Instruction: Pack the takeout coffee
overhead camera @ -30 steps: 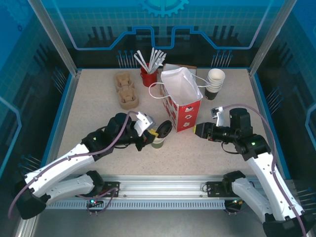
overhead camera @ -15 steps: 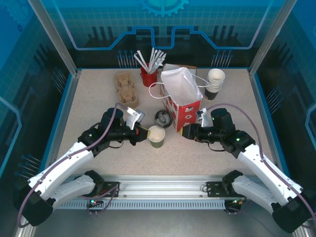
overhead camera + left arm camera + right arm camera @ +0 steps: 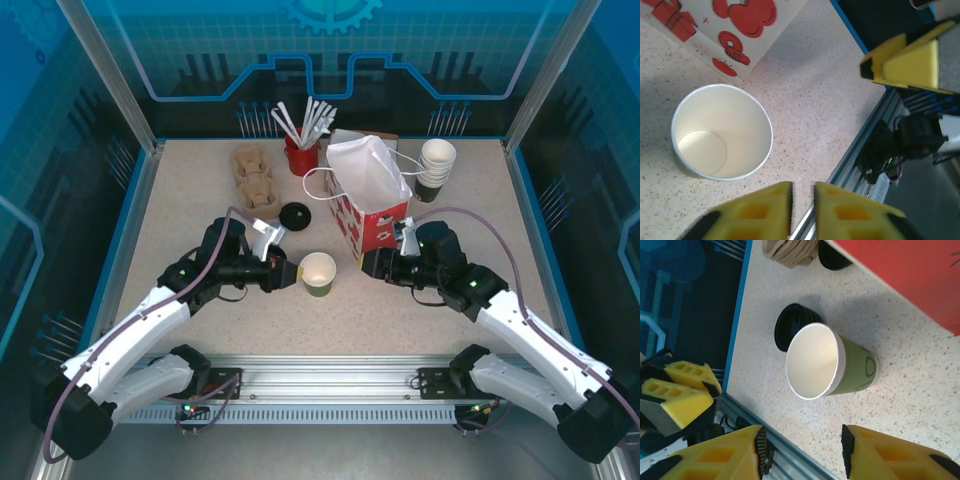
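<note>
The takeout coffee cup stands upright on the table with olive sides, a white inside and no lid on it. Its black lid lies flat behind it to the left. My left gripper sits just left of the cup, shut on nothing. My right gripper is open to the right of the cup, apart from it, at the bag's front corner. The white paper bag with red prints stands open behind.
A red holder of white stirrers and cardboard cup carriers stand at the back left. A stack of lidless cups is right of the bag. The blue table edge runs well behind the lid.
The black lid has come off the cup and travelled back-left onto the table. My left gripper has drawn back left of the cup. My right gripper has moved left toward the cup.
</note>
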Robot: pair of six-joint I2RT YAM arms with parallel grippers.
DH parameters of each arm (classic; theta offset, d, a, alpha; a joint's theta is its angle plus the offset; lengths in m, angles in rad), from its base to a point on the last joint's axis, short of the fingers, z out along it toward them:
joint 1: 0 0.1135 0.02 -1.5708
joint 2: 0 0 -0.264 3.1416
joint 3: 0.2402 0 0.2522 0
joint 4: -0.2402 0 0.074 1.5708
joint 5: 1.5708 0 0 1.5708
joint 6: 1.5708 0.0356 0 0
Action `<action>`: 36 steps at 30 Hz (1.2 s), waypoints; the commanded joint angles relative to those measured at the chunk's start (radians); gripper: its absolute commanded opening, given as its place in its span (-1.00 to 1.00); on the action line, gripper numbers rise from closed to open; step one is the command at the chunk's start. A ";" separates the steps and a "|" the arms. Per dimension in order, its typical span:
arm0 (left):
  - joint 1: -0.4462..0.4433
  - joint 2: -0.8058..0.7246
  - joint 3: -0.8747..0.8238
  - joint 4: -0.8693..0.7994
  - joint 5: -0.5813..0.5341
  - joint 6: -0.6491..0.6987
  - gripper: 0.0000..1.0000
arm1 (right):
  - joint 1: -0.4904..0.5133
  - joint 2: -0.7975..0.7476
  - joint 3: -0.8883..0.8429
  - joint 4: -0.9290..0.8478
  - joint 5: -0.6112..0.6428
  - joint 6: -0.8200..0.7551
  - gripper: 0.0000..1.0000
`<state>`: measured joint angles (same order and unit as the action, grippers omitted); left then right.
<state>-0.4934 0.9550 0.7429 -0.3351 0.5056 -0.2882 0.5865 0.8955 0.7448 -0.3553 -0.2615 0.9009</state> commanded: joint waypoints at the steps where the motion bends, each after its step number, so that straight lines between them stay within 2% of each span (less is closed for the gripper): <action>1: 0.007 0.002 0.028 0.000 -0.120 0.016 -0.46 | 0.010 -0.030 0.000 -0.044 0.062 -0.021 -0.06; 2: 0.007 0.016 0.037 0.001 -0.163 0.019 -0.45 | 0.010 -0.033 0.005 -0.052 0.066 -0.023 -0.06; 4: 0.007 0.047 0.060 0.007 -0.238 0.029 -0.28 | 0.009 -0.039 0.005 -0.060 0.067 -0.026 -0.06; 7: 0.007 0.110 0.101 0.023 -0.353 0.053 -0.27 | 0.004 -0.051 0.006 -0.068 0.068 -0.037 -0.06; 9: 0.007 0.163 0.152 0.007 -0.484 0.014 -0.09 | -0.002 -0.055 0.015 -0.080 0.071 -0.043 -0.06; 11: 0.014 0.237 0.226 -0.040 -0.579 -0.037 -0.11 | -0.007 -0.056 0.030 -0.098 0.070 -0.054 -0.06; 19: 0.068 0.526 0.400 -0.067 -0.545 -0.247 0.01 | -0.040 -0.067 0.055 -0.135 0.058 -0.062 -0.07; 23: 0.067 0.640 0.458 -0.086 -0.588 -0.352 0.03 | -0.056 -0.070 0.059 -0.149 0.046 -0.061 -0.07; 29: 0.067 0.743 0.489 -0.069 -0.647 -0.445 0.11 | -0.086 -0.073 0.058 -0.162 0.028 -0.061 -0.07; 36: 0.066 0.854 0.536 -0.043 -0.687 -0.483 0.11 | -0.112 -0.072 0.053 -0.160 0.009 -0.059 -0.07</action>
<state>-0.4309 1.7767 1.2411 -0.3828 -0.1379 -0.7284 0.4904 0.8349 0.7780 -0.5011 -0.2256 0.8558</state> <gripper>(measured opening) 0.556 0.465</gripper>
